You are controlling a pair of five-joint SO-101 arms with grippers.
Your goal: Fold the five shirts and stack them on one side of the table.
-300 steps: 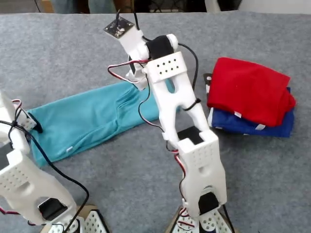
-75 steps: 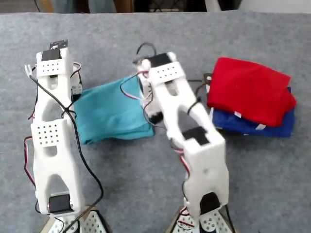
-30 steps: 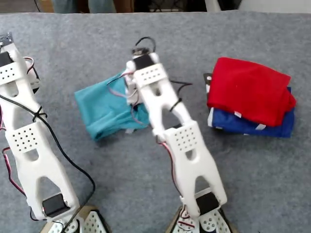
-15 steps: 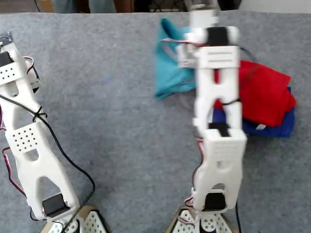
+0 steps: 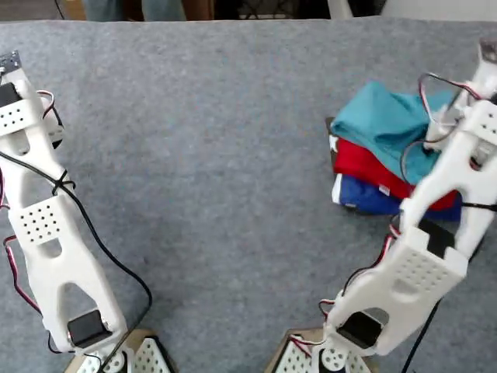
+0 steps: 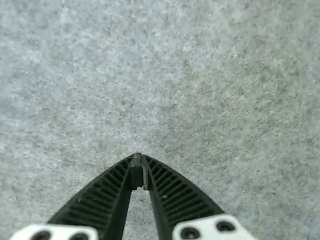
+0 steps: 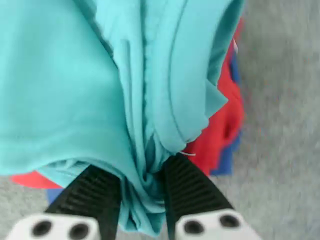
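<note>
- The teal shirt (image 5: 388, 124) lies folded on top of the red shirt (image 5: 361, 165), which in turn lies on the blue shirt (image 5: 361, 196). The pile sits at the right side of the grey worktop (image 5: 202, 155). The teal cloth is bunched along the edge nearest the right arm.
- Handling, as a judgement: the shirt is light, soft knit cloth with no stiffness. It will likely sag and unfold wherever it is unsupported, and cling to the fabric below rather than slide. It is not fragile. It is best taken at a thick gathered fold edge, through all layers at once, because a single layer would pull the bundle open.
- The right pincer (image 7: 142, 172) has its jaws a little apart, clamped on a gathered ridge of the teal shirt. Cloth fills the gap between the ribbed fingers (image 7: 97, 192), and red and blue cloth show beneath.
- The left pincer (image 6: 139, 167) has its tips pressed together and holds nothing. It hovers above bare worktop, well apart from the pile, and its arm (image 5: 39, 194) stands at the left side.
- Progress, as a judgement: several shirts are stacked, and the teal one wants releasing and smoothing.
</note>
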